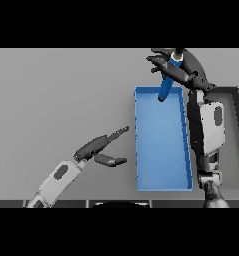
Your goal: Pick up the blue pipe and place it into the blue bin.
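Head view: grey desk (56, 100) w/ a blue bin (162, 145) on its right half, long side running from the near edge toward the far edge. Bin is a shallow open rectangle, inside bare apart from the pipe end hanging over it.

Right hand (177, 66) is up by the far edge, just past the bin's far end, arm coming along the bin's right side. Fingers curled round the blue pipe (167, 85), gripping it near its top end. Pipe hangs tilted: upper end in the hand, lower end pointing down and a bit left, over the bin's far end, approx mid-width. Can't tell if the lower tip touches the bin floor or sits just above it. Pipe not lying in the bin; it's in the hand.

Left hand (98, 147) shows left of the bin near the near edge, fingers straight and relaxed, pointing toward the bin's left wall, thumb spread below them. Holds nothing.

Dark tray-like rim (237, 100) at the desk's right edge, behind the right arm.
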